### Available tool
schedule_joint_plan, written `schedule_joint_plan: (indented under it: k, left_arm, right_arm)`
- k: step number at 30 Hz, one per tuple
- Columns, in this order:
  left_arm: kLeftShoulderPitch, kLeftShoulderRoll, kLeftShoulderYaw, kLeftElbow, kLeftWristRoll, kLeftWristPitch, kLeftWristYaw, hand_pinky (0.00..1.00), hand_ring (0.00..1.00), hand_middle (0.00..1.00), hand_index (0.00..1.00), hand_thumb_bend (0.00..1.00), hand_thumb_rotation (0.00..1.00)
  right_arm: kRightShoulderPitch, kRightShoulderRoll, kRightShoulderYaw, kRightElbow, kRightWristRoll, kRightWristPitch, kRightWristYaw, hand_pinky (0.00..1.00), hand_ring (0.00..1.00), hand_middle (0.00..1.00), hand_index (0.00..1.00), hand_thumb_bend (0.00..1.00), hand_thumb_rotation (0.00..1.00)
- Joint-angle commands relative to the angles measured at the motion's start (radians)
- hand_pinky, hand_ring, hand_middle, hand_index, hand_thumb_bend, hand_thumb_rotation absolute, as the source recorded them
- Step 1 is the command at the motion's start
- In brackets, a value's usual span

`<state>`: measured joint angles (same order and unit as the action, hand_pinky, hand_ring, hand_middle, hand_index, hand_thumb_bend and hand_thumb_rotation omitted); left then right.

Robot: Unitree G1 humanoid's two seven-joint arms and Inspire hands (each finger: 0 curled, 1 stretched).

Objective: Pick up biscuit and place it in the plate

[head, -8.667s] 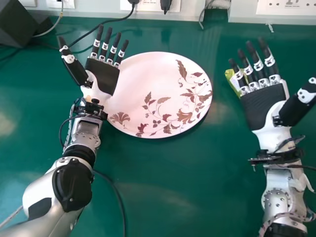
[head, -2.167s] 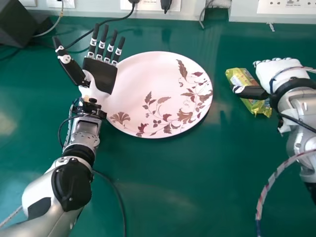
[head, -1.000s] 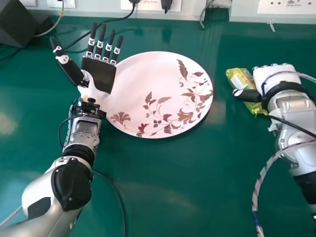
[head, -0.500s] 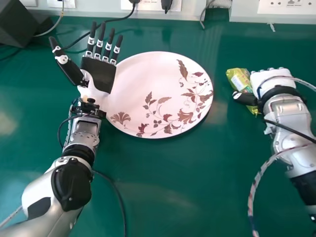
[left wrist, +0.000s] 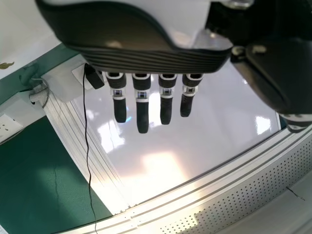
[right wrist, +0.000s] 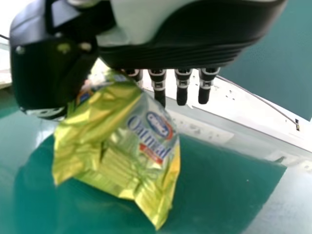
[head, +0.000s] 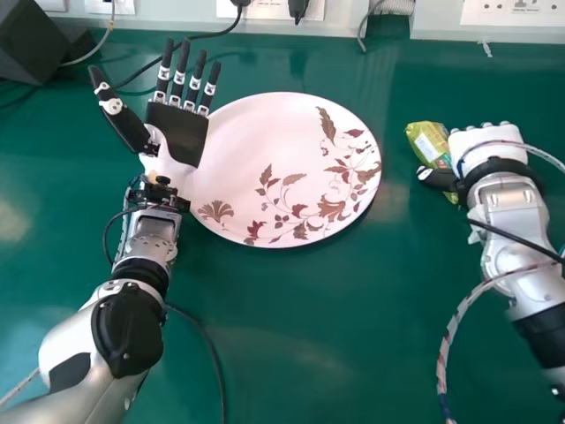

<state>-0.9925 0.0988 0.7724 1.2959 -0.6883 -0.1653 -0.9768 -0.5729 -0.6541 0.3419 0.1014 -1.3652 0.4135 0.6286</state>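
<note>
On the green table (head: 309, 353), in the head view, a white plate (head: 256, 132) with a brown and dark-red leaf-and-flower pattern lies between the two hands. The left hand (head: 181, 132) is upturned at the plate's left edge, its palm showing, its fingers straight and spread, its thumb held well out to the side; it holds nothing. The right hand (head: 490, 143) is well apart from the plate on the right, its back to the camera, its thumb directed toward the plate. The yellow-green biscuit packet (head: 427, 141) is off the plate, to its right, partly covered by the right hand and its thumb. A dark box (head: 25, 44) and black cables occupy the far left.

In the left wrist view, the left hand (left wrist: 146, 59) has its fingers extended in a row before a pale, glossy surface (left wrist: 204, 141), with the thumb set apart from them.

In the right wrist view, the right hand (right wrist: 195, 57) is wide, its fingers extended; the biscuit packet is tilted close beneath thumb and palm, overlapping the nearest finger. Whether the thumb presses on the packet cannot be told.
</note>
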Motion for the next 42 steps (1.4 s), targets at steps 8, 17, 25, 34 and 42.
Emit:
schedule_joint_plan:
  k: [8, 17, 25, 34, 42]
  left_arm:
    - [0.034, -0.007, 0.012, 0.011, -0.012, 0.019, -0.008, 0.81, 0.79, 0.91, 0.97, 1.00, 0.59]
    - [0.033, -0.008, 0.012, 0.011, -0.011, 0.019, 0.003, 0.81, 0.81, 0.92, 0.97, 1.00, 0.63]
    - [0.038, -0.009, 0.009, 0.010, -0.008, -0.002, -0.017, 0.81, 0.81, 0.92, 0.97, 1.00, 0.63]
    - [0.039, -0.008, 0.007, 0.011, -0.005, -0.009, -0.023, 0.80, 0.81, 0.91, 0.96, 1.00, 0.63]
    - [0.037, -0.010, 0.011, 0.010, -0.011, 0.001, -0.029, 0.82, 0.81, 0.92, 0.97, 1.00, 0.63]
  right_arm:
    - [0.040, -0.011, 0.010, 0.002, 0.024, -0.023, 0.022, 1.00, 1.00, 1.00, 1.00, 0.61, 0.79]
    - [0.043, -0.020, 0.015, -0.010, 0.037, -0.038, 0.049, 1.00, 1.00, 1.00, 1.00, 0.63, 0.78]
    - [0.048, -0.010, 0.016, -0.001, 0.043, -0.035, 0.041, 1.00, 1.00, 1.00, 1.00, 0.90, 0.95]
    - [0.053, -0.015, 0.017, -0.005, 0.047, -0.041, 0.040, 1.00, 1.00, 1.00, 1.00, 0.96, 1.00]
    - [0.056, -0.024, 0.009, -0.018, 0.063, -0.046, 0.047, 1.00, 1.00, 1.00, 1.00, 0.87, 0.97]
